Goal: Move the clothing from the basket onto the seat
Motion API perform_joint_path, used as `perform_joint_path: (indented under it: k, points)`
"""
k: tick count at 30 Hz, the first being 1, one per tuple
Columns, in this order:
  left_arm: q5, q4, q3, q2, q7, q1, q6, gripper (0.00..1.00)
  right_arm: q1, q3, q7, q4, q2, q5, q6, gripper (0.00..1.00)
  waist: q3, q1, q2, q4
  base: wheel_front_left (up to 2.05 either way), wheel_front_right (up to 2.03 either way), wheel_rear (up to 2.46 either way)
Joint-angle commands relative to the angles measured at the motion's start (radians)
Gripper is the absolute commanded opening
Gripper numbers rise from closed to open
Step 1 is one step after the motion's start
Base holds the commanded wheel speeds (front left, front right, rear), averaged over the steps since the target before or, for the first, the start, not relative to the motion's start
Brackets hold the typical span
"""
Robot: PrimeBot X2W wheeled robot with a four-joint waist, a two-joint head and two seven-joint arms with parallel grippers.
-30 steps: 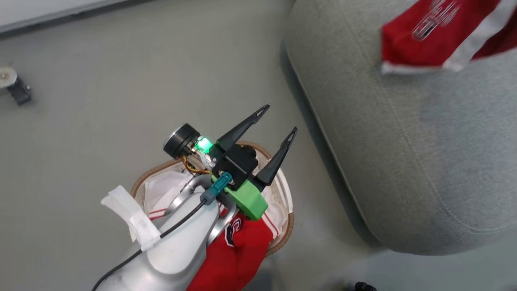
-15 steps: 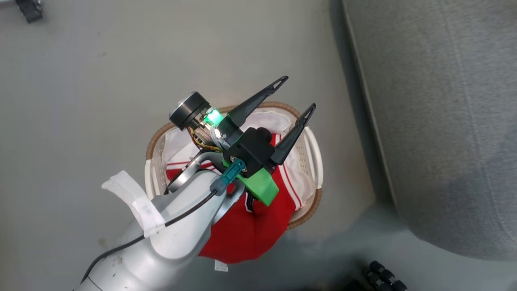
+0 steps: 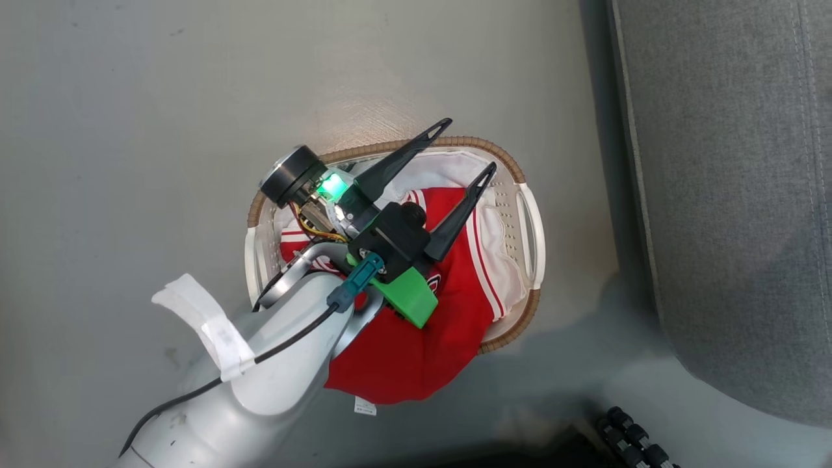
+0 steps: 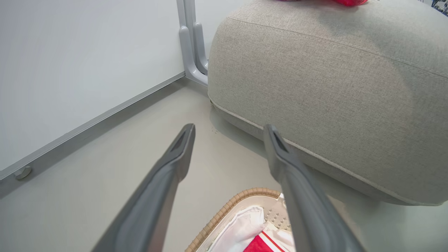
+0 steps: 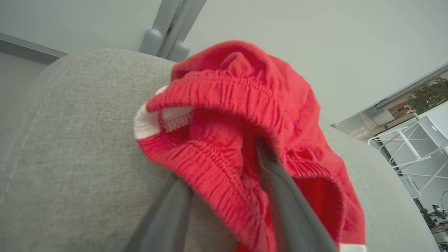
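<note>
The basket (image 3: 528,224) stands on the floor (image 3: 162,97) just beside the seat (image 3: 728,195). A red jersey (image 3: 416,357) with white trim lies bunched in it on the white liner (image 3: 448,162). One part spills over the brown rim nearest the robot and down to the floor, where a small white tag shows at its edge.

The left jaws hover above the basket's middle, spread wide and holding nothing. Their dark fingers (image 3: 403,155) point toward the far rim and, in the left wrist view, frame bare floor and the seat's rounded side. The left forearm (image 3: 273,364) crosses over the jersey's near part.

On top of the seat lie the red shorts (image 5: 245,105), heaped with the gathered waistband uppermost. The right jaws stand apart, reaching up at the shorts. Their fingers (image 5: 290,213) run under the cloth, tips hidden by the waistband draped over them, and grey seat fabric shows in the gap between them.
</note>
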Motion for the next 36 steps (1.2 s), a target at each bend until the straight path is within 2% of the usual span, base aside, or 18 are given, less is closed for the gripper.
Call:
perform_joint_path:
  k: [1,11,20,26,36]
  points:
    - [-0.005,-0.004,0.008,0.010,-0.001,0.015,-0.004,1.00,0.034,0.000,-0.004,-0.025,0.007,0.021,-0.002,1.00,-0.020,-0.0002,0.0120,-0.014,0.00,0.00,0.00]
    - [-0.033,-0.024,0.071,0.010,-0.001,0.078,0.003,1.00,0.223,0.060,-0.004,-0.161,0.060,0.096,-0.002,1.00,-0.147,-0.0002,0.0120,-0.024,0.00,0.00,0.00]
    - [-0.084,-0.030,0.198,-0.023,-0.001,0.185,0.033,1.00,0.217,0.129,-0.005,-0.194,0.083,0.134,-0.002,1.00,-0.335,-0.0002,0.0120,0.023,0.00,0.00,0.00]
    - [-0.096,-0.030,0.308,-0.044,0.000,0.298,0.059,1.00,0.259,0.213,-0.005,-0.215,0.145,0.200,-0.002,1.00,-0.459,-0.0002,0.0120,0.058,0.00,0.00,0.00]
    - [-0.104,-0.076,0.520,-0.071,0.000,0.515,0.078,1.00,0.457,0.343,-0.005,-0.239,0.304,0.265,-0.002,1.00,-0.584,-0.0002,0.0120,0.091,0.00,0.00,0.00]
